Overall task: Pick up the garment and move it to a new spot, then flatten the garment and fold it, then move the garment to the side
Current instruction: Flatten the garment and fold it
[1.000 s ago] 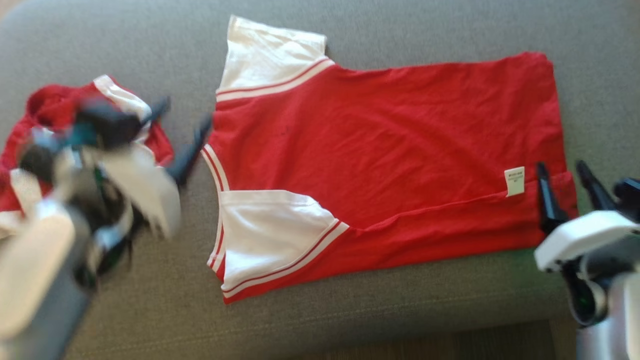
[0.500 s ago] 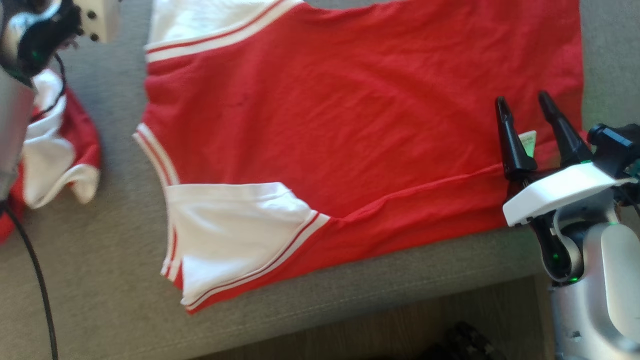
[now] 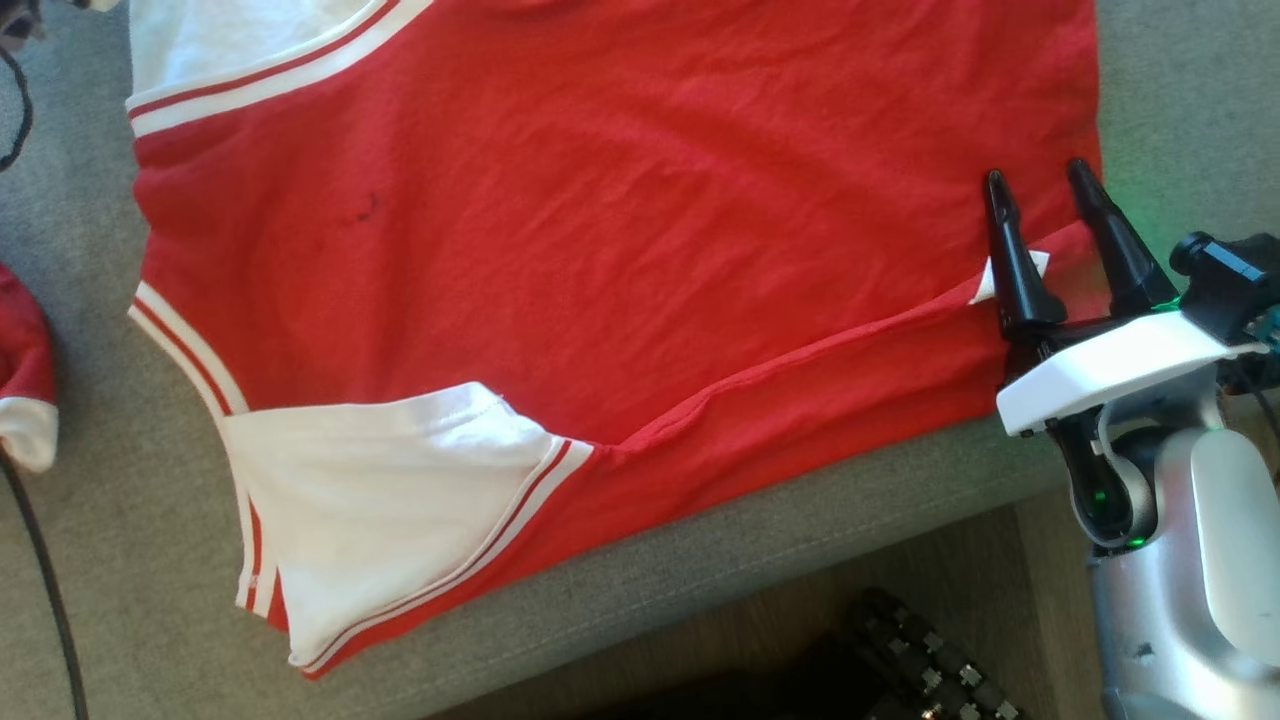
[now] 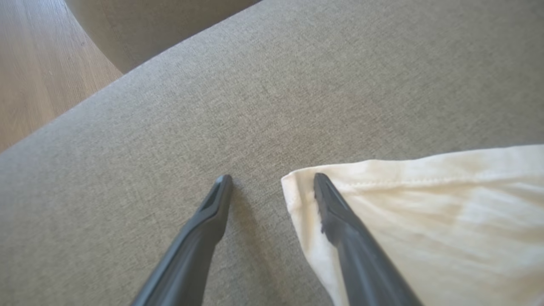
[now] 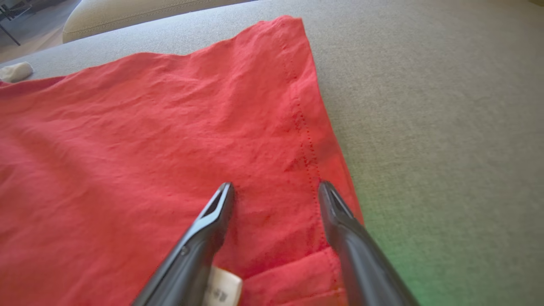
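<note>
Right gripper (image 3: 1037, 175): jaws standing spread wide, gripping nothing. It is showing at the right of the head view, fingers pointing up the frame over the right-hand end of the garment (image 3: 600, 250). In the right wrist view both fingers are hanging over red cloth, the right-hand one lying along the stitched hem (image 5: 308, 144) just inside the cloth's edge. A small white label (image 5: 223, 289) is peeking out beside the left-hand finger at the bottom of that frame. Cannot tell whether the tips are touching the cloth.

Left gripper (image 4: 272, 177): jaws also gaping wide, nothing between them. In the left wrist view the right-hand finger is lying over the corner of a white sleeve (image 4: 425, 221); the left-hand finger is over bare cushion. Contact unclear.

The garment, red with white sleeves and striped trim, is lying spread flat across the grey cushion (image 3: 150, 600), filling most of the head view from upper left to right. Its lower long edge is sitting doubled over itself near the cushion's front edge.

A second red-and-white piece (image 3: 25, 380) is sitting at the left edge, apart from the garment. A dark cable (image 3: 40, 560) is running down the lower left. Wooden floor (image 3: 800, 620) is showing along the bottom.
</note>
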Available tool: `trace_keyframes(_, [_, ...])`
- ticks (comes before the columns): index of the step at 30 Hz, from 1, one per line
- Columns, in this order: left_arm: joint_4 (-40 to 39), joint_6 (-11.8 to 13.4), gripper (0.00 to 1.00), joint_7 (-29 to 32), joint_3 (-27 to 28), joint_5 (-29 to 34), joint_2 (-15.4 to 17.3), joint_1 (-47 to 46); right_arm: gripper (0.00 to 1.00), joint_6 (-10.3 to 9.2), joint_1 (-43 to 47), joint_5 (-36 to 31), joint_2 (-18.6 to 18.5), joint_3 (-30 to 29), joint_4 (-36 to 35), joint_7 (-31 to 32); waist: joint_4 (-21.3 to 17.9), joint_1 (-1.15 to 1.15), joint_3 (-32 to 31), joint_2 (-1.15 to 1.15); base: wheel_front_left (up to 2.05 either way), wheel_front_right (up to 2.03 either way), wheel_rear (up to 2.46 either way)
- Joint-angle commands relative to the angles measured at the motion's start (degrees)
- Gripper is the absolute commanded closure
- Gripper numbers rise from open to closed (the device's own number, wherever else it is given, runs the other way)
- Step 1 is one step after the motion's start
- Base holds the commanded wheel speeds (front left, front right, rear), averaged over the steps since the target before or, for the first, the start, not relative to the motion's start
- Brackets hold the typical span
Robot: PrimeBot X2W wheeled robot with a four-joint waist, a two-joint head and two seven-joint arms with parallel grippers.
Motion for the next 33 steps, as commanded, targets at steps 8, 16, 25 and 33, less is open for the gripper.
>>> trace_keyframes(8, [0.59, -0.33, 1.00, 3.21, -2.14, -3.89, 3.03, -0.50, 0.00, -0.02, 0.04, 0.20, -0.38, 0.06, -1.40, -0.35, -0.82, -0.01, -1.33, 0.00, 0.00, 0.00, 0.00])
trace_keyframes(16, [-6.19, -0.35, 1.00, -1.05, -9.60, -9.63, 6.41, 0.84, 0.00, -0.02, -12.41, 0.44, -0.38, -2.44, 3.83, 10.23, -0.37, -0.01, -5.22, 0.00, 0.00, 0.00, 0.00])
trace_keyframes(25, [-11.23, -0.36, 1.00, -4.78, -16.06, -15.34, 9.45, 0.46, 0.00, -0.02, -32.31, 0.46, -2.38, -0.25, 20.71, 32.05, 1.76, -0.01, -8.23, 0.00, 0.00, 0.00, 0.00])
trace_keyframes(33, [-13.91, -0.36, 1.00, -6.82, -20.84, -18.01, 10.22, -2.37, 0.00, -0.02, -44.17, -5.13, -5.54, -2.08, 34.52, 38.96, 4.23, -0.01, -7.48, 0.00, 0.00, 0.00, 0.00])
